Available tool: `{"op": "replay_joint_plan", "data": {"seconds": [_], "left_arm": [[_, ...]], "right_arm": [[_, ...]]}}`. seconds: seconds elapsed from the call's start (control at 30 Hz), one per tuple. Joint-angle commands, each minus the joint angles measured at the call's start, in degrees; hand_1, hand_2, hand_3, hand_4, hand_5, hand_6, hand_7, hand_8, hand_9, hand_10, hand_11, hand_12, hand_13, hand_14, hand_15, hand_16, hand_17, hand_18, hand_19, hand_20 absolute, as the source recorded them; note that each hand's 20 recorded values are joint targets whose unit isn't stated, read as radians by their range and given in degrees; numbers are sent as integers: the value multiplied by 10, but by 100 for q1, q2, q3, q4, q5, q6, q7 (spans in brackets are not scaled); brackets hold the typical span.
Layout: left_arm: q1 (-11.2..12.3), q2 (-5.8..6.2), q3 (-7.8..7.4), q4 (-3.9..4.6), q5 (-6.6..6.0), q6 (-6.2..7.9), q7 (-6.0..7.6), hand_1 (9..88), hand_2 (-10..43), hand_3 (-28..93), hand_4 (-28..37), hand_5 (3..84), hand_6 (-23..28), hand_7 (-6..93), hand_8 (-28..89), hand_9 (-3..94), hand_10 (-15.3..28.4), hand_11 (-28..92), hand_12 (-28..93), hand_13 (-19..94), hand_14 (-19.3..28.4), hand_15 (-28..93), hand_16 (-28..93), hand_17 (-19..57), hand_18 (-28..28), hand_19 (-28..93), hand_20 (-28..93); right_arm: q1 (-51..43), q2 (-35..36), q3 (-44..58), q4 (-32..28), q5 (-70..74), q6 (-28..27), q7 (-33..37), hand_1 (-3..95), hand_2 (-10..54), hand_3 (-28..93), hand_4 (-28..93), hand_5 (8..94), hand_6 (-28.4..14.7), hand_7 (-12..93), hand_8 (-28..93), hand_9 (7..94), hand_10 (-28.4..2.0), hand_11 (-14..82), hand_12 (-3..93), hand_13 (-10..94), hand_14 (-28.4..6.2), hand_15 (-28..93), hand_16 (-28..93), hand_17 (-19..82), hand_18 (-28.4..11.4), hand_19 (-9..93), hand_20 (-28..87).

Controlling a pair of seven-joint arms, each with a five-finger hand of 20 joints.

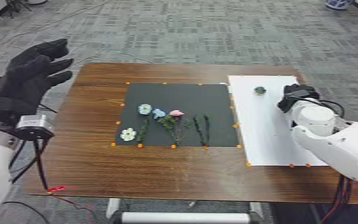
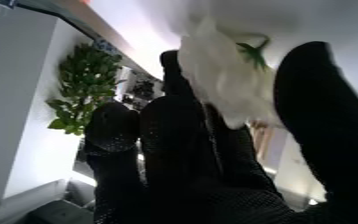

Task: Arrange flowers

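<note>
Evidently, a flower arrangement at a late stage. Right robot hand: at the far right of the white sheet, narrowed on a pale bloom, its petals between thumb and fingers, a bit of green stem beside them. Left robot hand: raised beyond the left edge of the tabletop, wide, nothing in it. Already arranged on the dark mat: one blue flower, one light blue flower, one pink flower, one white flower, plus slender green sprigs. On the white sheet: one small round item; whether a flower head or something else, cannot tell. Done, by appearance: several flowers and sprigs placed on the mat, one more bloom picked up. Outstanding, by judgement: placing that bloom, then perhaps the item left on the white sheet.
</note>
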Motion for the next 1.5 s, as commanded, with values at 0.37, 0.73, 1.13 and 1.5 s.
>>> {"op": "replay_joint_plan", "data": {"seconds": [0.37,0.73,1.13,1.5], "left_arm": [[782,-577,-493,-247,-10,198,48,255,-48,712,-252,252,28,238,-108,185,101,214,190,99,134,410,-34,-106,207,413,84],[730,-613,-273,-58,-50,261,4,257,-47,707,-249,249,26,240,-109,182,99,213,191,98,131,405,-32,-107,205,412,85],[666,-555,-284,-83,-23,184,10,257,-47,706,-251,248,26,245,-109,182,100,214,192,97,134,410,-30,-107,207,412,86],[683,-568,-266,-80,-17,109,-13,254,-46,706,-256,247,24,251,-114,184,100,218,193,98,135,412,-31,-108,208,415,86]], "right_arm": [[988,-321,-1405,-1232,-637,3350,-624,492,-95,881,-203,744,-2,468,-38,829,-59,288,499,779,-42,779,314,470,-199,932,522],[1935,-1880,-2798,-712,-782,3726,-722,473,-95,876,-181,760,14,454,-43,849,-52,262,515,771,-44,789,332,461,-200,932,564],[2039,-1963,-3578,-206,-1009,3288,-587,480,-95,875,-203,771,20,439,-61,849,-54,256,507,758,-47,802,334,450,-202,932,573],[1897,-1788,-3544,-63,-1035,3017,-481,487,-95,880,-222,775,24,429,-69,852,-60,241,504,750,-47,811,331,443,-200,932,574]]}}
